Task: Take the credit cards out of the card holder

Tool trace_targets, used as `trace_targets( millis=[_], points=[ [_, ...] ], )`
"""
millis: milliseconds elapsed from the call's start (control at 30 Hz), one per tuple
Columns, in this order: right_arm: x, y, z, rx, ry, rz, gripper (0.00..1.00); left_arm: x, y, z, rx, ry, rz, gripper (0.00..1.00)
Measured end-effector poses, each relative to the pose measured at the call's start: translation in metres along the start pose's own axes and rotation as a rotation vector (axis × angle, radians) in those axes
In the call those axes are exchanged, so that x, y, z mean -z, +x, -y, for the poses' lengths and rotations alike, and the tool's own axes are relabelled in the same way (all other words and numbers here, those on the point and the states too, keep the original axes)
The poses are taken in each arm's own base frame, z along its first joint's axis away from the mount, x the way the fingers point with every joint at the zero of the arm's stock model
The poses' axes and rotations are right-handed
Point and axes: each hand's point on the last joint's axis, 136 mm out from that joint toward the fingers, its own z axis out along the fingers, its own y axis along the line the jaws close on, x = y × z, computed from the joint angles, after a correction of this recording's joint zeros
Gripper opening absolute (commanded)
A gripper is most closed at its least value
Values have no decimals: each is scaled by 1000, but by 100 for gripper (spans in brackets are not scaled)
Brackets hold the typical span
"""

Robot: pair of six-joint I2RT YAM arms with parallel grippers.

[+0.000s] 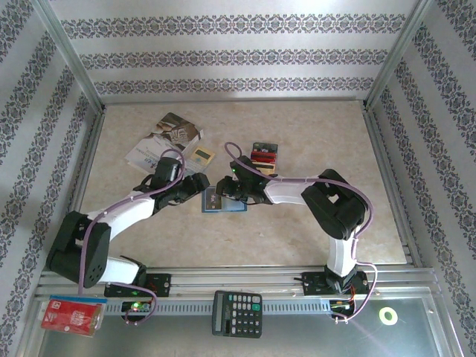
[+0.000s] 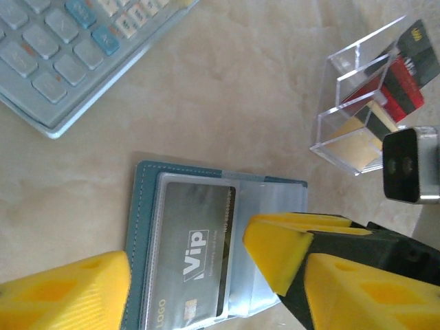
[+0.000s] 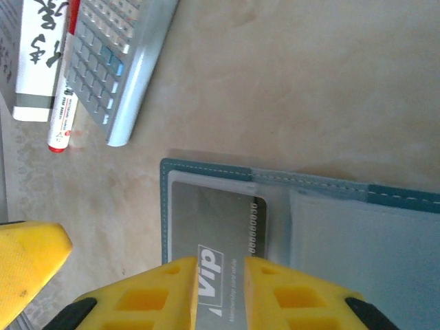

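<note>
The wallet (image 1: 223, 201) lay open at the centre of the table (image 1: 297, 223), with a grey card (image 3: 213, 220) in its sleeve. The left end effector (image 2: 185, 265) stood open above the wallet, not touching it. The right end effector (image 3: 221, 275) was narrowly parted over the card, with no grip made. Step judged: extracting this card. The next move calls for pinching its edge and sliding it out. Farther off, a clear stand (image 2: 357, 130) held other cards (image 2: 402, 82). The card's near edge was hidden behind the fingers (image 3: 179, 295).
</note>
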Motion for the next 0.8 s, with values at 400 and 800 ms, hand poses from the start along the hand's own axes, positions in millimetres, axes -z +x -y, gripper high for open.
trace_targets(
  millis=[400,800],
  points=[
    [1,5,10,-37,-5,-71,20,-18,12,-1,17,15,-101,31],
    [4,9,26,38,79,-83,18,-31,21,-14,36,-16,-149,19]
  ],
)
